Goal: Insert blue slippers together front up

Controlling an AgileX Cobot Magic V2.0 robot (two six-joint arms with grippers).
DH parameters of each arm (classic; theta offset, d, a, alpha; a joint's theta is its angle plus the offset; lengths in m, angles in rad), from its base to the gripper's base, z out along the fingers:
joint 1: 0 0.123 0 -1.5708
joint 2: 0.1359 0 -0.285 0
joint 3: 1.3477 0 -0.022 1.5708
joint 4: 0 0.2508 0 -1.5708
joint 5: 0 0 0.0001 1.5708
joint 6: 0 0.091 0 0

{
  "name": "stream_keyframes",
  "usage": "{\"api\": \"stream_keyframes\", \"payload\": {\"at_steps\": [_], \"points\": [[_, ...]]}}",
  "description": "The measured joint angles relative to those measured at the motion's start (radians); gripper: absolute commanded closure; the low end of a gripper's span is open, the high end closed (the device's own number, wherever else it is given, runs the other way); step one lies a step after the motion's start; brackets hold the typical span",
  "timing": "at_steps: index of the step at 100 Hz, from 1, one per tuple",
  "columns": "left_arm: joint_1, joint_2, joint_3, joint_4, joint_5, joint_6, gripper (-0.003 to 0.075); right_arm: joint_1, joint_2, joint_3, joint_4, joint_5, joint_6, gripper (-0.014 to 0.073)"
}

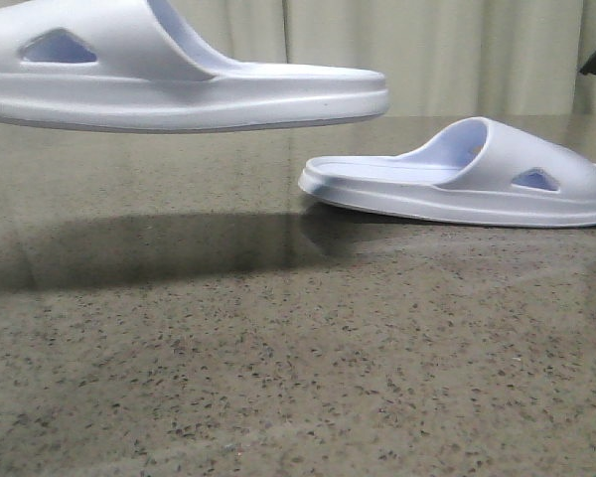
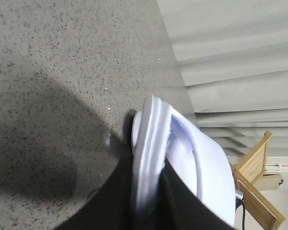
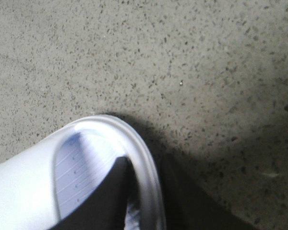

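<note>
Above tabletop (image 1: 278, 378): left hand (image 2: 151, 201) clamps raised slipper (image 1: 179, 70); right hand (image 3: 144, 201) grips second slipper (image 1: 477, 179) resting on tabletop.

An indoor room, kind unclear — a speckled stone-look bench (image 1: 278, 378), pale pleated curtains (image 1: 427, 50) behind, and a slatted wooden frame (image 2: 259, 165) by the wall.

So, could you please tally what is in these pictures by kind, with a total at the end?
Pale blue slippers: 2, one held off the table and one resting on the table.
Pincers: 2, the left pincer shut on the raised slipper and the right pincer gripping the resting one.
Total: 4.
</note>
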Motion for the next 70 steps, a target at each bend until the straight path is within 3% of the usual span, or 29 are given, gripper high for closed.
{"api": "stream_keyframes", "payload": {"at_steps": [12, 35, 70], "points": [[0.000, 0.000, 0.000, 0.000, 0.001, 0.000, 0.0704, 0.000, 0.000, 0.000, 0.002, 0.001, 0.000, 0.0700], [0.000, 0.000, 0.000, 0.000, 0.001, 0.000, 0.0704, 0.002, 0.000, -0.002, 0.010, -0.012, 0.002, 0.0701], [0.000, 0.000, 0.000, 0.000, 0.001, 0.000, 0.0704, 0.002, -0.075, -0.144, 0.008, -0.041, 0.002, 0.0701]]}}
